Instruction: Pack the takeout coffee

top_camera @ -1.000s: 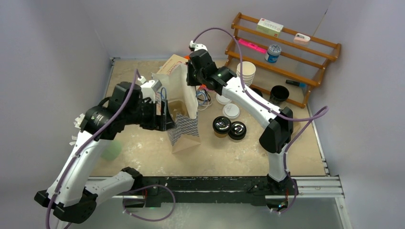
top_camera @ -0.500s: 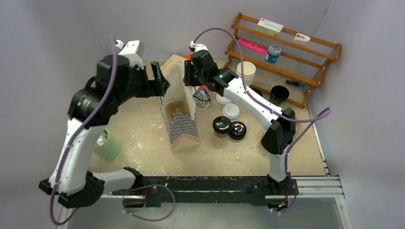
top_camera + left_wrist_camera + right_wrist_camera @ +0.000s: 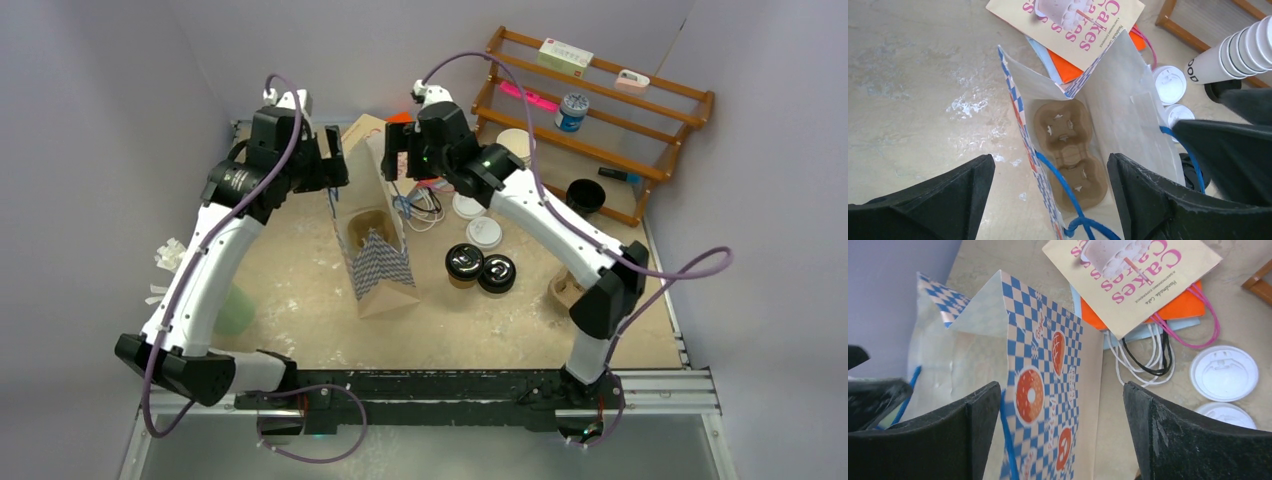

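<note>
Since the earlier frames the left gripper (image 3: 1049, 165) has been lifted from the bag's left flank to a spot above its far-left rim, and the right gripper (image 3: 1062, 390) has been opened. Both pairs of fingers are now seen spread wide with nothing pinched. The paper bag (image 3: 383, 262) is left standing unsupported beneath and between them. Its mouth is kept open only by its own creases, and a cardboard carrier (image 3: 1070, 160) is seen seated at the bottom, both wells unfilled. A blue handle loop (image 3: 1055, 182) is draped across the opening. Further out, one coffee cup (image 3: 463, 262) and a second coffee cup (image 3: 497, 273), both black-lidded, are found upright on the table (image 3: 300, 300) to the right of the bag, near it but not touching. Trouble is judged likeliest at the bag. With no grip on it, its thin walls could be pushed inward or the whole bag tipped by a lowered cup, and the loose handle could be snagged.
</note>
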`<state>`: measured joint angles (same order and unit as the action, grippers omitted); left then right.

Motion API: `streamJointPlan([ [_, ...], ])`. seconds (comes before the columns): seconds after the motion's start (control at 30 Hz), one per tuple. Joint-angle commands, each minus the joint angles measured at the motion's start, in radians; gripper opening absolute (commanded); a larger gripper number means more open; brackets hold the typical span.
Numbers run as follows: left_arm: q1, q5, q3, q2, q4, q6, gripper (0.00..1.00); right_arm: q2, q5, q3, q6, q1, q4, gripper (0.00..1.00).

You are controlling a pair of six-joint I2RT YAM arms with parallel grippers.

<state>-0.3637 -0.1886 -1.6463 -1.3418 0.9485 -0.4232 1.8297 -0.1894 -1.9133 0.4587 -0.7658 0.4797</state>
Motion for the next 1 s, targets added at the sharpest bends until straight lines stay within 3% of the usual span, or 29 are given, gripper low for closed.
streamJointPlan([
  [0.0, 0.045, 0.111, 0.036, 0.116, -0.129, 0.046, 0.89, -0.142, 0.0, 0.058, -0.024, -0.004, 0.006, 0.95],
  [0.23, 0.115, 0.053, 0.021, 0.119, -0.039, 0.061, 0.91, -0.357, -0.047, 0.314, -0.041, -0.003, -0.014, 0.99],
  [0.57, 0.302, 0.407, 0.239, 0.126, -0.233, 0.027, 0.9, -0.614, -0.101, 0.638, -0.023, -0.003, -0.003, 0.99],
  [0.77, 0.335, 0.332, 0.297, 0.131, -0.216, 0.04, 0.87, -0.605, -0.064, 0.72, -0.046, -0.004, 0.014, 0.99],
  [0.97, 0.341, 0.389, 0.353, 0.129, -0.242, 0.045, 0.86, -0.498, -0.091, 0.754, -0.049, -0.004, 0.047, 0.99],
])
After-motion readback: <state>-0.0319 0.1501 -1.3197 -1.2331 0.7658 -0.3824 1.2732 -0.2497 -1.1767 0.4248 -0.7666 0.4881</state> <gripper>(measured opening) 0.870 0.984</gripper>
